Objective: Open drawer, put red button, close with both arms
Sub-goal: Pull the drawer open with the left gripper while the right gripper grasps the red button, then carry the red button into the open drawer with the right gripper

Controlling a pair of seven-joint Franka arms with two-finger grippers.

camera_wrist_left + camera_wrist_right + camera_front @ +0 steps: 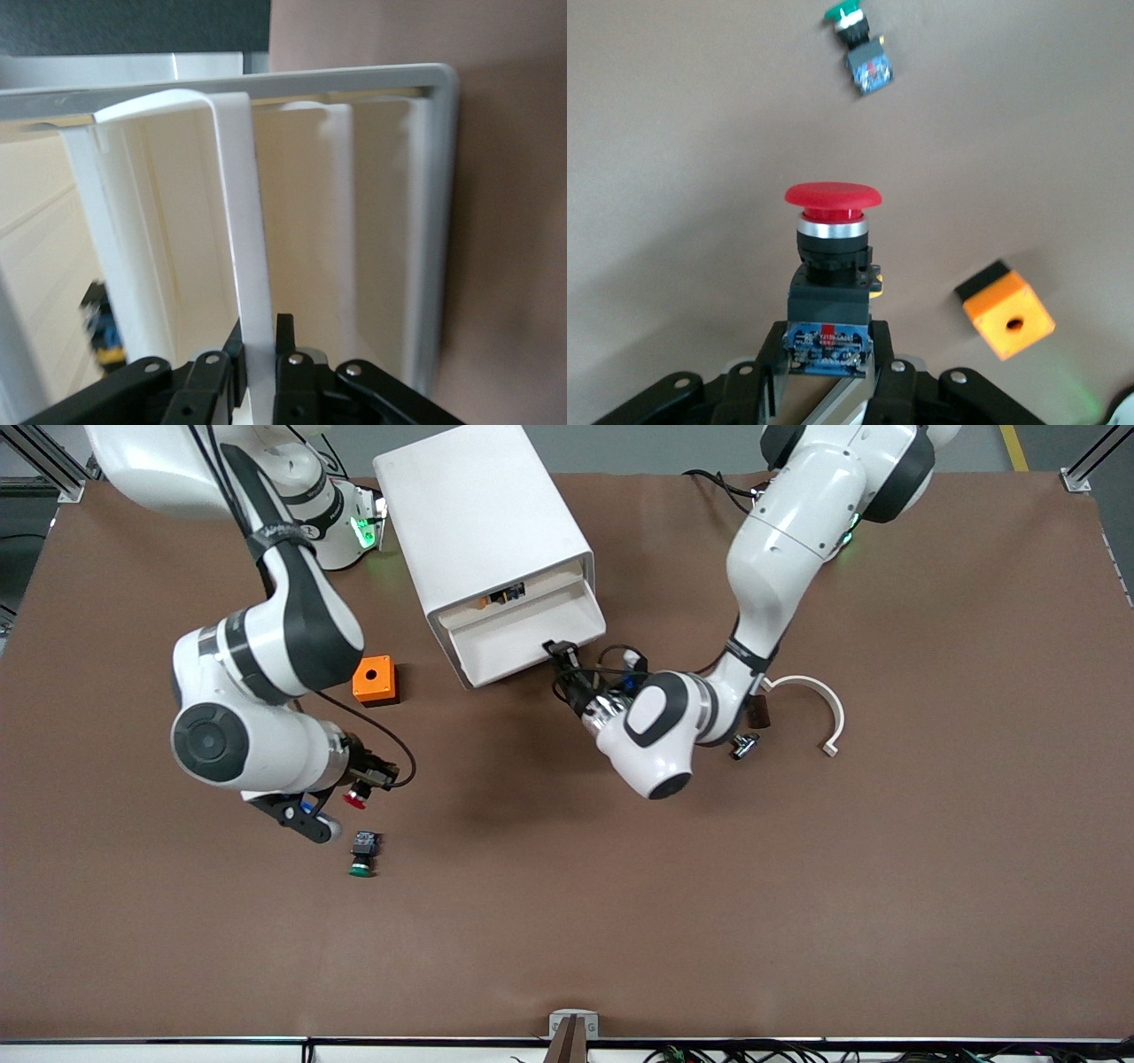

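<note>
The red button point(833, 232) is clamped by its black body in the right tool point(829, 365), cap outward, held above the desk point(567, 921) near the green-capped button point(362, 854) and orange cube point(375, 679), seemingly ready for carrying. The left tool point(258, 359) pinches the drawer point(523, 631) front rim; the drawer stands pulled out of the white cabinet point(478, 514), likely to receive it.

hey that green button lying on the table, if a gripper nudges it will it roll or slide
The green button lies on its side, so its round cap would probably let it roll in a curve. Its squarish black body should stop that quickly. It looks small and plastic, so likely light and easy to push.
</note>
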